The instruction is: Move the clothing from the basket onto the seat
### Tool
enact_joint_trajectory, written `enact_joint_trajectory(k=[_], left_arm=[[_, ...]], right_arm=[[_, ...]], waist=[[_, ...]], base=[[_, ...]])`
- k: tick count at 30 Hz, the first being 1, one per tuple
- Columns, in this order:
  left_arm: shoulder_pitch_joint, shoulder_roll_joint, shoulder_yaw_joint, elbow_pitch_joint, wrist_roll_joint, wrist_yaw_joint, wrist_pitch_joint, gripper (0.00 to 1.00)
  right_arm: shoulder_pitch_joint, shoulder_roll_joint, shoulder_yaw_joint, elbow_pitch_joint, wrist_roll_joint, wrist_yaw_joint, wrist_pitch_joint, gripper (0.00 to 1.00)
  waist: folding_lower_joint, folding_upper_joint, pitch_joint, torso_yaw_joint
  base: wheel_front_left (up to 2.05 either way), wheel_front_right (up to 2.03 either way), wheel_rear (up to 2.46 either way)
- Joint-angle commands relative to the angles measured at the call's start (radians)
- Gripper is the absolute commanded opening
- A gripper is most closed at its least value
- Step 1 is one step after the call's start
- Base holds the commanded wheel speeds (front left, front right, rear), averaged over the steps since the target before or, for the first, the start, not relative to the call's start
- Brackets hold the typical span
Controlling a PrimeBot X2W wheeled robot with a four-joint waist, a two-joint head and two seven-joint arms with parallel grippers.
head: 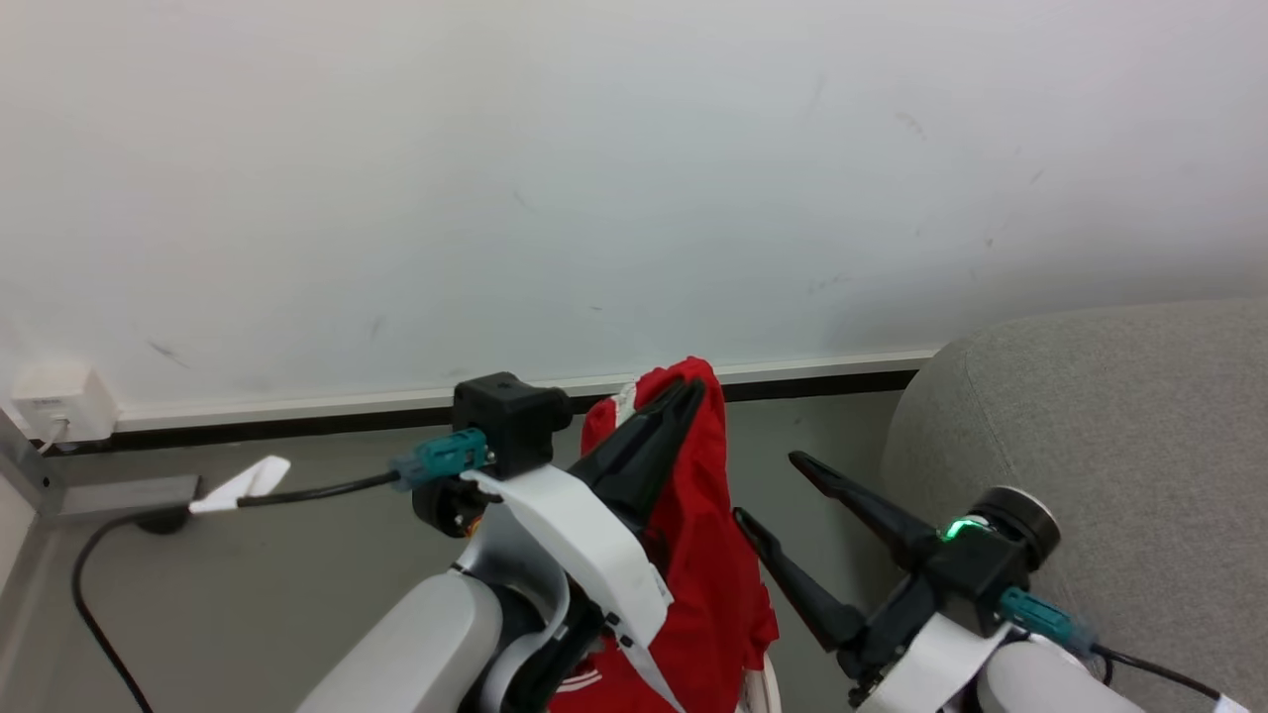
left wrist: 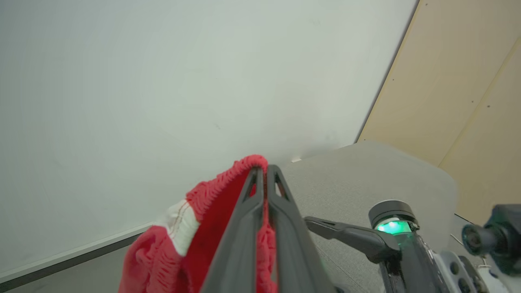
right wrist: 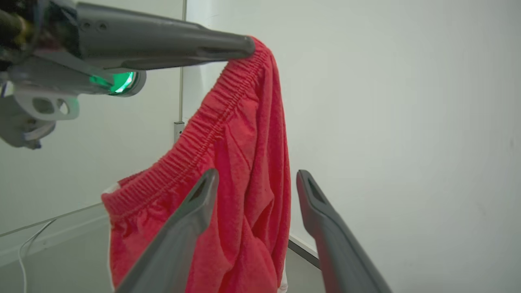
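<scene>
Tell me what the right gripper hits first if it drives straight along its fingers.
The right gripper would probably meet the red shorts hanging from the shut left gripper; depth is unclear.

Open air stands above the seat (head: 1090, 446), its rounded grey top bare where it shows. Just left of the seat, the right hand (head: 765, 486), fingers spread wide, occupies the gap between the upholstery and the red clothing (head: 713, 555), which hangs from the pinched left hand (head: 690, 393). Behind the seat, the white wall (head: 594, 149) closes the way. Farther left of the seat, a black cable (head: 297, 488) stretches from the left arm above open grey floor (head: 248, 594).
</scene>
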Motion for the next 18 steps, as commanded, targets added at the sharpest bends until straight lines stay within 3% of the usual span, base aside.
enact_joint_trajectory(k=[1,11,12,13,18], left_arm=[[0.002,-0.005,-0.007,-0.001,0.002,-0.005,0.003,0.00],[-0.013,-0.035,-0.061,0.010,-0.005,-0.030,0.020,0.00],[-0.013,-0.037,-0.064,0.011,-0.006,-0.032,0.021,0.00],[-0.013,-0.039,-0.067,0.012,-0.007,-0.034,0.021,0.00],[-0.002,-0.026,-0.061,0.029,0.004,-0.021,0.008,0.00]], right_arm=[[-0.050,0.006,0.044,0.037,0.015,-0.002,0.001,1.00],[-0.223,0.111,0.169,0.265,0.090,-0.002,0.000,1.00],[-0.228,0.123,0.171,0.275,0.104,-0.002,0.000,0.54],[-0.228,0.132,0.181,0.281,0.125,-0.002,0.001,0.00],[-0.237,0.120,0.201,0.286,0.188,-0.002,0.000,0.00]], waist=[[0.0000,-0.0001,-0.001,0.000],[0.0000,-0.0001,0.001,0.025],[0.0000,-0.0001,0.001,0.029],[0.0000,-0.0001,0.000,0.034],[0.0000,-0.0001,0.001,0.044]], base=[[0.00,0.00,0.00],[0.00,0.00,0.00],[0.00,0.00,0.00],[0.00,0.00,0.00],[0.00,0.00,0.00]])
